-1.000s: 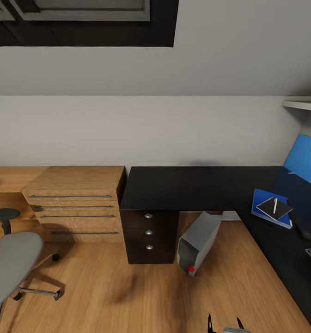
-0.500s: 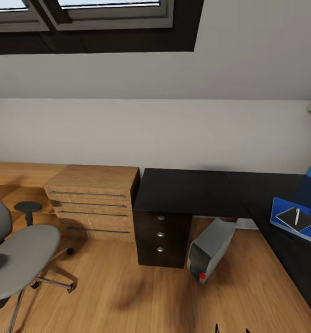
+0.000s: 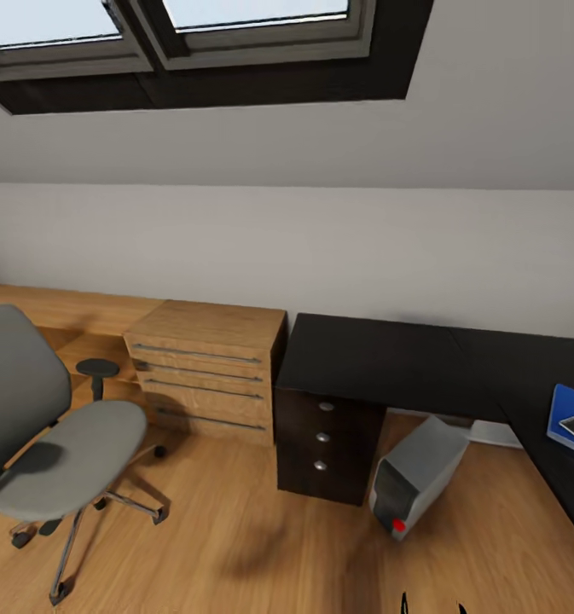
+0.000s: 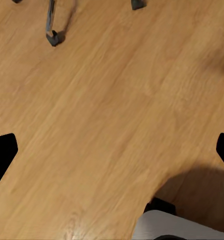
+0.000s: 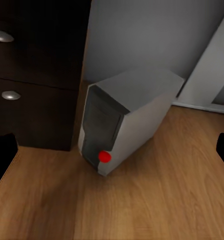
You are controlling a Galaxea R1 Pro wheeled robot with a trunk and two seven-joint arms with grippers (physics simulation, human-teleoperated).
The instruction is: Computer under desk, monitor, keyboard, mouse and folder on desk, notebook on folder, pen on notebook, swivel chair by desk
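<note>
Head view: computer (image 3: 419, 477) angled under desk (image 3: 389, 362)

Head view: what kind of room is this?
Likely an attic home office or bedroom workspace: sloped ceiling with skylight windows, a long black-topped L-shaped desk, a grey upholstered swivel chair and a silver-grey tower computer on the wooden floor.

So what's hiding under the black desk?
Under the desk sits the grey computer, tilted, beside the black drawers. Behind it you can see wall and a white leg. Whatever is under the desk's right side is covered by its top.
</note>
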